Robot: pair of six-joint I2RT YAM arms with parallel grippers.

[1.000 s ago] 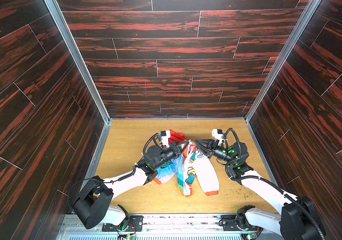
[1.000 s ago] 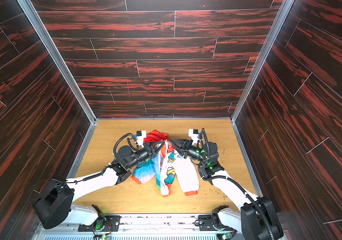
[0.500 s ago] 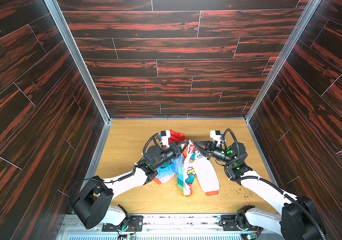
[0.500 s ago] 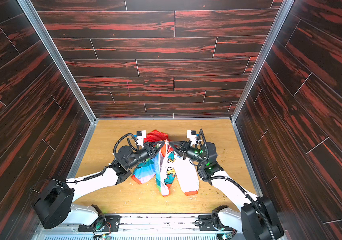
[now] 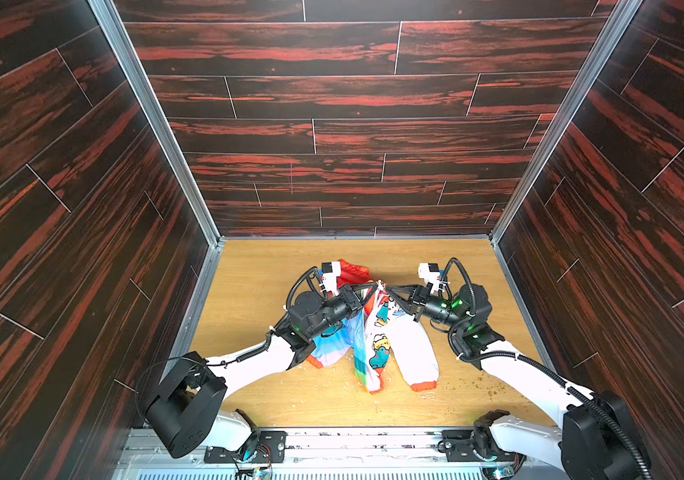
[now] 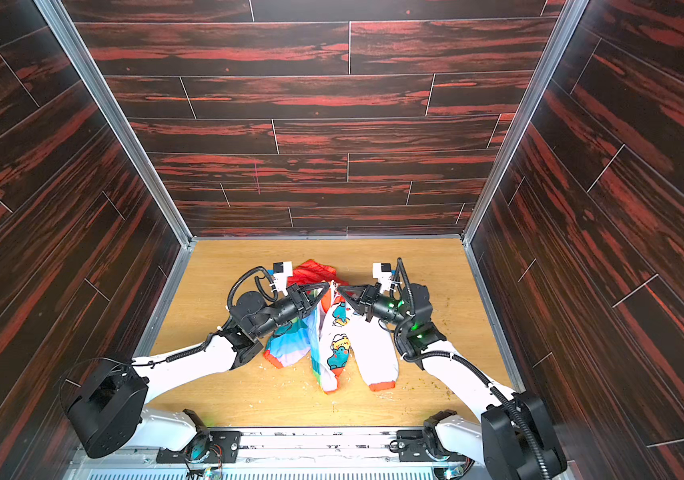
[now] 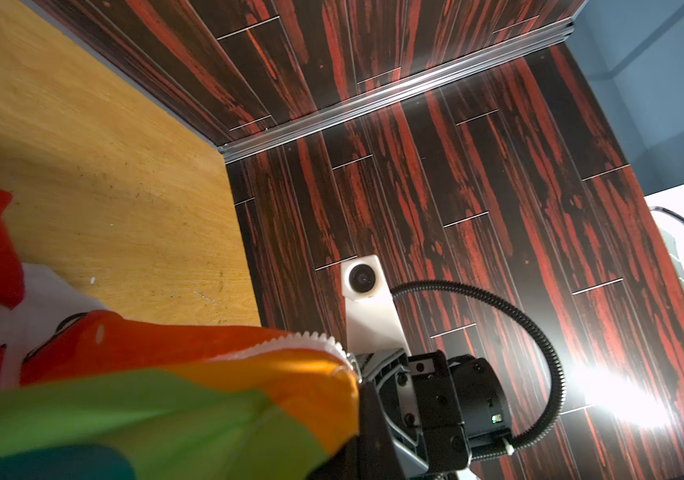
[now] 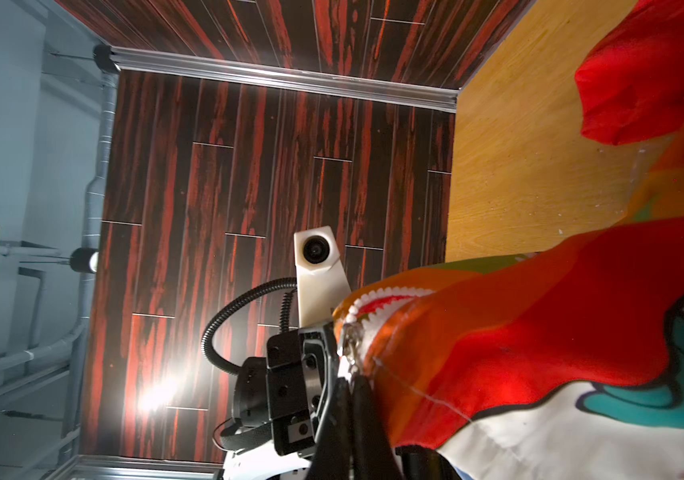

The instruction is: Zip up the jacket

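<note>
1. Top views both show the jacket (image 5: 373, 332) low in the middle of the frame, on the table (image 5: 269, 270). Its bottom hem end is lifted between my two arms.
2. My left gripper (image 5: 374, 286) is clenched on the rainbow side at the bottom hem. My right gripper (image 5: 388, 288) is clenched on the white side, almost tip to tip with it.
3. In the right wrist view the zip (image 8: 348, 336) slider sits mid-frame, close to the bottom hem. I cannot tell if my right jaws pinch the tab or only cloth.
4. What could go wrong:
   - If I hold only cloth, a pull would stretch the hem and the slider would stay put.
   - If the left side goes slack, the teeth could bunch up and jam.
   - Loose orange cloth by the teeth could get caught.
   - The two tips are so close that they could bump.
5. I count one jacket, one zip, one red hood (image 5: 350, 272), two sleeves (image 5: 419, 357), two grippers and many tiny crumbs (image 5: 494, 388).
</note>
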